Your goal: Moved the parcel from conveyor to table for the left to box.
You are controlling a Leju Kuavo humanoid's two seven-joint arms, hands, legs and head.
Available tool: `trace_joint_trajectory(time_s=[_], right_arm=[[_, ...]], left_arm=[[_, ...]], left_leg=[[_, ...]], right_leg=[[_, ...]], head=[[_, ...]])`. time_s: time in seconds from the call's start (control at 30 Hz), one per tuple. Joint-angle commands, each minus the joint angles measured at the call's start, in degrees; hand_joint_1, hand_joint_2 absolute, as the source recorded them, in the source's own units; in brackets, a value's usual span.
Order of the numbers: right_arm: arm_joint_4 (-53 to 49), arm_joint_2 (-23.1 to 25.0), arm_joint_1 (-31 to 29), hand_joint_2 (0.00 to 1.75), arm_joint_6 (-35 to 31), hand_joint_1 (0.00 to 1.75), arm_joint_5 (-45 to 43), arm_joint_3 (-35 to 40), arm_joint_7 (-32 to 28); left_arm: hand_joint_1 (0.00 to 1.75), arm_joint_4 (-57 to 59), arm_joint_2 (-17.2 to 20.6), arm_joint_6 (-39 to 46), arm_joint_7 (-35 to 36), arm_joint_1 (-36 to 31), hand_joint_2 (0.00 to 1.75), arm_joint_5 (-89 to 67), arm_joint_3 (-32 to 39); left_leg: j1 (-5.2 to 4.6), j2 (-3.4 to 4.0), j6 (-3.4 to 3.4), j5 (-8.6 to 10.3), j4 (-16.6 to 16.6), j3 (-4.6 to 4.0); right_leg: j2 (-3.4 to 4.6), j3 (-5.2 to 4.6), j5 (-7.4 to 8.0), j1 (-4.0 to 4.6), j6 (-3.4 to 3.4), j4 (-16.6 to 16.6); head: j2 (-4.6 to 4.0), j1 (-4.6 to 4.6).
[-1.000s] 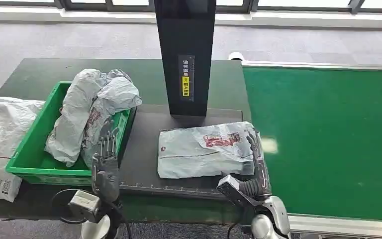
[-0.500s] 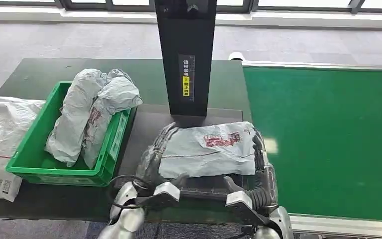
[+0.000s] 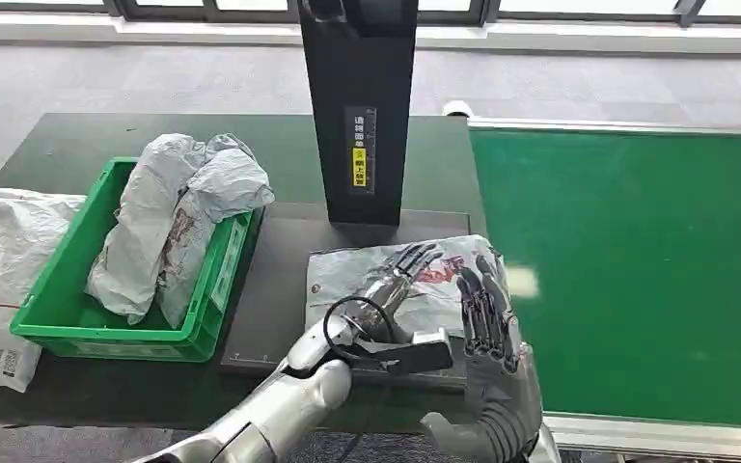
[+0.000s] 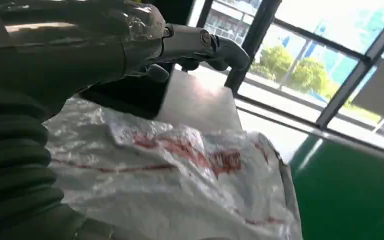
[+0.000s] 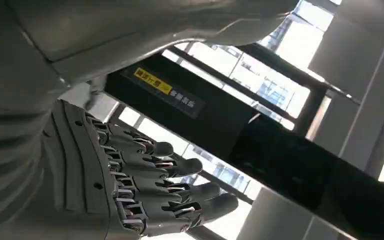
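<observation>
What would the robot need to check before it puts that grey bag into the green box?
1. Grey plastic parcel lies on the dark table platform, off the green conveyor belt: ok.
2. Left hand is over the parcel, fingers spread: ok.
3. Left hand has a firm grip on the parcel: not ok, the hand is open.
4. Right hand is open and raised, holding nothing: ok.
5. Green plastic crate has room: not ok, two grey bags already pile above its rim.
6. Path past the black upright post is free: ok.
</observation>
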Motion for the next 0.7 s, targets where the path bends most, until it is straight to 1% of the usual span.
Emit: trace_joint_trajectory(time_s=[0.03, 0.17, 0.33, 0.7], right_arm=[[0.2, -4.9, -3.7, 1.75, 0.9, 0.00, -1.5, 5.6, 0.3], [0.2, -4.9, -3.7, 1.75, 0.9, 0.00, -1.5, 5.6, 0.3], [2.5, -5.4, -5.0, 1.75, 0.4, 0.00, -3.0, 6.5, 0.3], [2.5, -5.4, -5.0, 1.75, 0.4, 0.00, -3.0, 6.5, 0.3]], left_arm=[[0.00, 11.8, 1.5, -4.4, 2.9, -6.4, 1.75, 2.6, -16.5], [0.00, 11.8, 1.5, -4.4, 2.9, -6.4, 1.75, 2.6, -16.5], [0.00, 14.1, 1.5, -8.7, 4.8, -6.8, 1.75, 3.7, -20.8], [0.00, 14.1, 1.5, -8.7, 4.8, -6.8, 1.75, 3.7, -20.8]], left_leg=[[-0.01, 0.06, 0.01, 0.08, -0.1, 0.07], [0.00, 0.10, 0.00, 0.05, -0.1, 0.03], [-0.01, 0.17, 0.01, 0.09, -0.2, 0.09], [0.03, 0.10, -0.01, 0.05, -0.1, 0.08]], right_leg=[[0.07, 0.04, 0.09, -0.01, -0.03, -0.1], [0.12, 0.00, 0.08, 0.01, -0.03, -0.1], [0.19, 0.03, 0.13, 0.00, -0.04, -0.1], [0.10, 0.08, 0.08, 0.03, -0.03, -0.1]], head=[[0.00, 0.00], [0.00, 0.00], [0.00, 0.00], [0.00, 0.00]])
